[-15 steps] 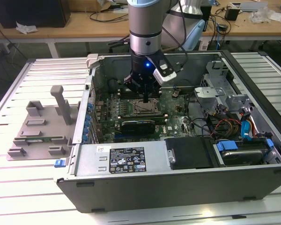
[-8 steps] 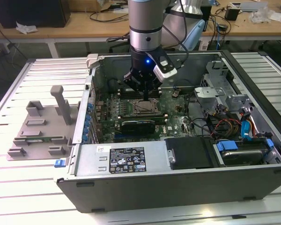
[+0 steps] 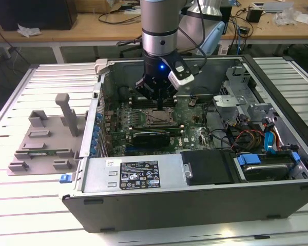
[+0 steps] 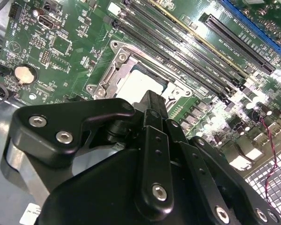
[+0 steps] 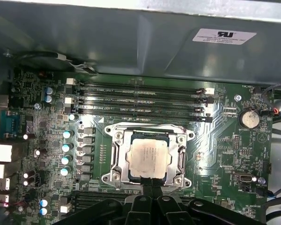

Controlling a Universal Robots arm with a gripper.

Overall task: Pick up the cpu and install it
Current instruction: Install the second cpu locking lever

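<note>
My gripper [image 5: 150, 182] pinched together, empty, tips touching edge of cpu [image 5: 147, 155] seated in socket [image 5: 149, 154]. Exterior view adds grey tray [image 3: 46, 138] outside case [image 3: 195, 195].

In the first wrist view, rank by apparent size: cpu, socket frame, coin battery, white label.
1. Socket frame, which surrounds the cpu.
2. Cpu, seated within it.
3. White label on the case wall, though perspective makes its rank against the cpu unsure.
4. Coin battery, clearly smallest.
</note>
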